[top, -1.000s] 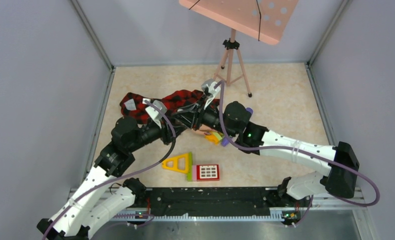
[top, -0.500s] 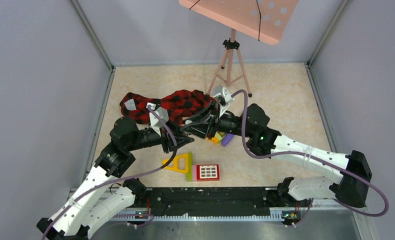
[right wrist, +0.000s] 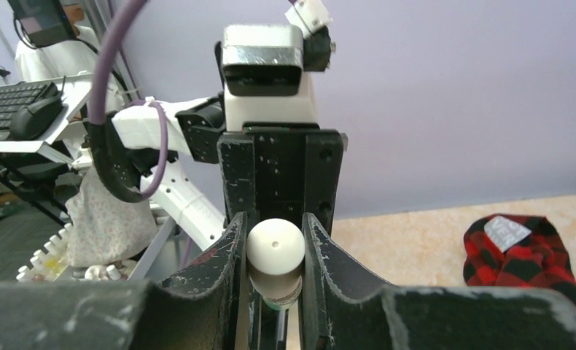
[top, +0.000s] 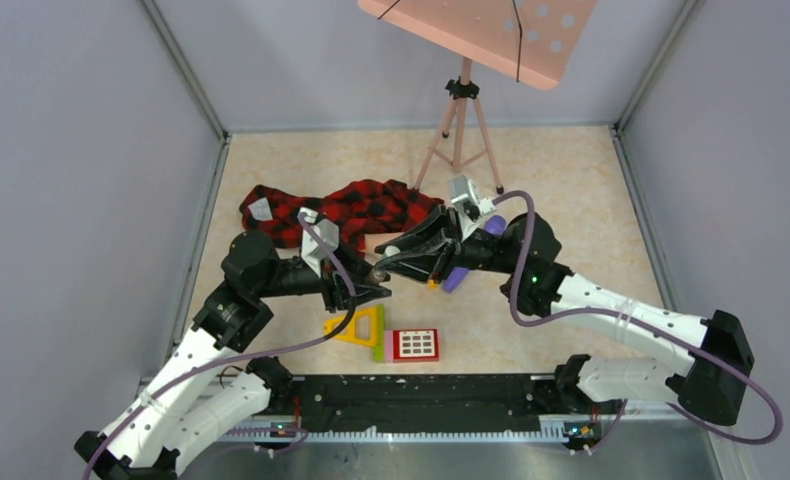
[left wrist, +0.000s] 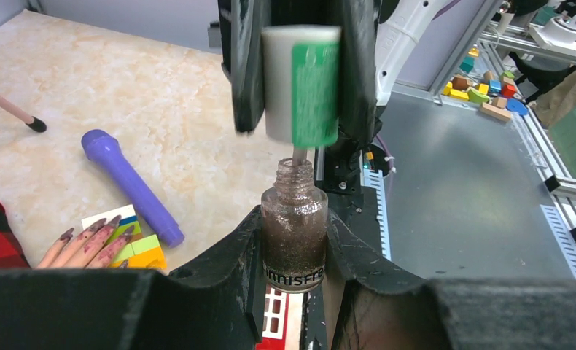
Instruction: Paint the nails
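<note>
In the left wrist view my left gripper point(left wrist: 294, 219) is shut on a small glass bottle point(left wrist: 294, 237) of dark glittery polish, held upright. Just above it my right gripper point(right wrist: 273, 220) is shut on the white cap point(left wrist: 302, 84) with a green label. The brush stem point(left wrist: 297, 155) runs from the cap into the bottle's neck. The two grippers meet at mid-table, left gripper point(top: 376, 290) and right gripper point(top: 386, 262). The mannequin hand lies on coloured blocks, its dark purplish nails point(left wrist: 95, 227) to the left of the bottle. Its red-and-black plaid sleeve point(top: 361, 205) lies behind the grippers.
A purple cylinder point(left wrist: 128, 182) lies beside the hand. A yellow triangle toy point(top: 356, 325) and a red window block point(top: 414, 344) sit near the front. A pink tripod stand point(top: 461, 120) rises at the back. Grey walls enclose the table.
Both grippers have come away from the sleeve toward the near side. The right arm has swung right and brought the cap over the bottle's mouth.
</note>
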You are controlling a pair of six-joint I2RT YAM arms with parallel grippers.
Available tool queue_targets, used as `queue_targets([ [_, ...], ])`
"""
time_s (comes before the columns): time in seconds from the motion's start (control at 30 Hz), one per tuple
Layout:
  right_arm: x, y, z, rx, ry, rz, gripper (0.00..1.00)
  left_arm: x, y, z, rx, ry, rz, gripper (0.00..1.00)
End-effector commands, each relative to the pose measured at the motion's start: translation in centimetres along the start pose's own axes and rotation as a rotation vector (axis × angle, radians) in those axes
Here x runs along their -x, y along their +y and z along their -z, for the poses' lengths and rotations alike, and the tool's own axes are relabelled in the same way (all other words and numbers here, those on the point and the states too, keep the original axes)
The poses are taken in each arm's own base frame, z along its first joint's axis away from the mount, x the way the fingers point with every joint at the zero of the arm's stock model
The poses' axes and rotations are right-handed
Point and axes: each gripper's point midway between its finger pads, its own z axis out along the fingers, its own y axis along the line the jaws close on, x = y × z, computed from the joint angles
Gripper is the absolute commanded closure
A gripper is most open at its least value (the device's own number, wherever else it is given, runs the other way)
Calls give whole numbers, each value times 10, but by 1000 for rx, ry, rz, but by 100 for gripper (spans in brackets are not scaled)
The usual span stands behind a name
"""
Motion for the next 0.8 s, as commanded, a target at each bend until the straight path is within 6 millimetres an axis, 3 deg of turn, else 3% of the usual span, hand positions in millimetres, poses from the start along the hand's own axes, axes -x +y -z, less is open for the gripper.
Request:
queue_targets([
  [0.0,36,23,5,93,-96,86,100,12,-6,1,-30,-30,-37,100],
  [0.77,51,12,13,13,-181,41,100,13,15,4,105,-42,-44,100],
])
